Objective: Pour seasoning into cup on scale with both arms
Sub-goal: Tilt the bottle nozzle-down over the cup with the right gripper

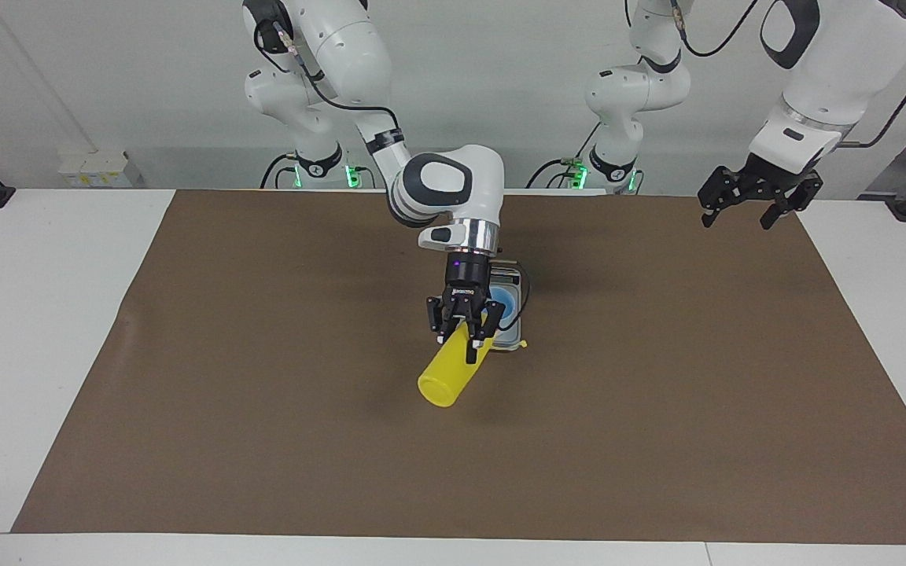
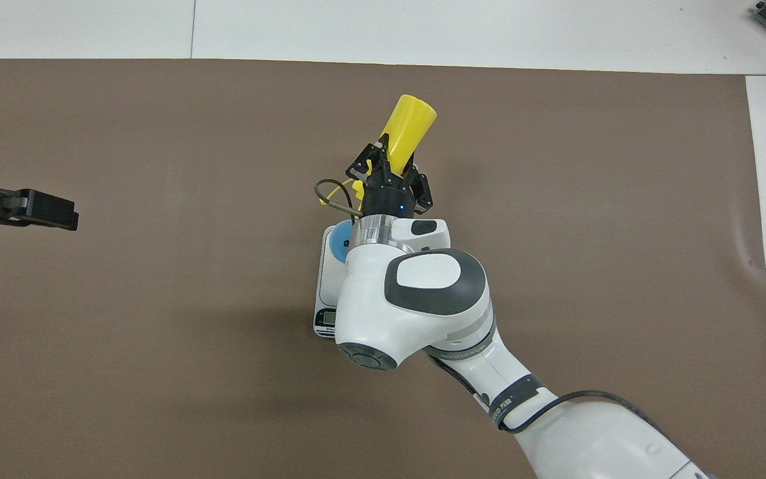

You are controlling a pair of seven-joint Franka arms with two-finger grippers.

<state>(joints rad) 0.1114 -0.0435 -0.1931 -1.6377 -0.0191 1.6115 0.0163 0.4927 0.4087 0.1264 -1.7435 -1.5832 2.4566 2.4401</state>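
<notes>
The brown paper mat [image 1: 264, 377] covers most of the white table [image 1: 44, 314] and carries all the task's things near its middle. 2 white jointed arms with black cables work over it. The right arm [image 1: 359, 102] reaches out from its base to the mat's middle, gripper tilted well over toward horizontal. The left arm [image 1: 830, 71] waits raised over the mat's corner at its own end of the table, close to the robots.

The flat rectangular silver-grey kitchen scale [image 2: 326, 293] lies on the mat, largely hidden under the right arm in the overhead view; its dark display strip sits on the edge nearest the robots. The yellow plastic squeeze bottle of seasoning [image 1: 449, 377] is tilted steeply, base raised and pointing away from the robots, nozzle end angled down toward the scale. The right gripper [image 1: 465, 334] pinches this bottle around its upper body, jaws closed on the plastic. The small light blue tapered plastic cup [image 1: 510, 303] stands upright on the scale's weighing plate, just beside the bottle's lowered end. The left gripper [image 1: 745, 206] hangs with jaws spread, holding nothing.

Progress, as judged: cup placed on the scale, bottle grasped, lifted and tipped toward the cup; pouring appears under way or about to start. No seasoning stream is discernible, and the nozzle's exact place over the cup's mouth cannot be told. Left to do: finish the pour, right the bottle, set it down.
</notes>
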